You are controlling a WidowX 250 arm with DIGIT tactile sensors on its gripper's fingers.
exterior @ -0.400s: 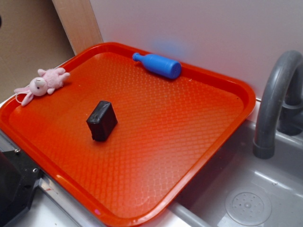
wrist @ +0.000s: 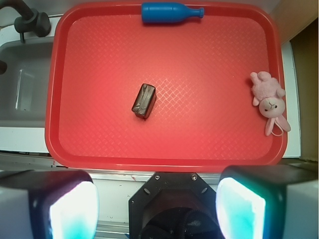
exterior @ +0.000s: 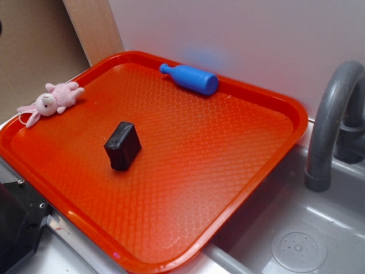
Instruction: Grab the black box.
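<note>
Your target, the black box, lies on the red tray a little left of the tray's middle in the wrist view, alone, with bare tray all around it. From the jaws it sits ahead and slightly to the left: the two pads stand wide apart at the bottom of the wrist picture, holding nothing, and the gripper hangs outside the tray's near rim, well apart from the box and high above it. The box's long axis runs nearly away from you, tipped a little so that its far end leans right and its near end left; its short side therefore lies roughly across the line between the pads, which I judge favours closing on it after only a small wrist turn. You would need to travel forward over the rim, shift a touch left, then descend. The blue bottle lies on its side against the far rim and the pink plush bunny rests at the right edge; both are well apart from the box and should not get in the way. A grey sink with a faucet sits beside the tray. No brand, label or readable writing shows on anything.
</note>
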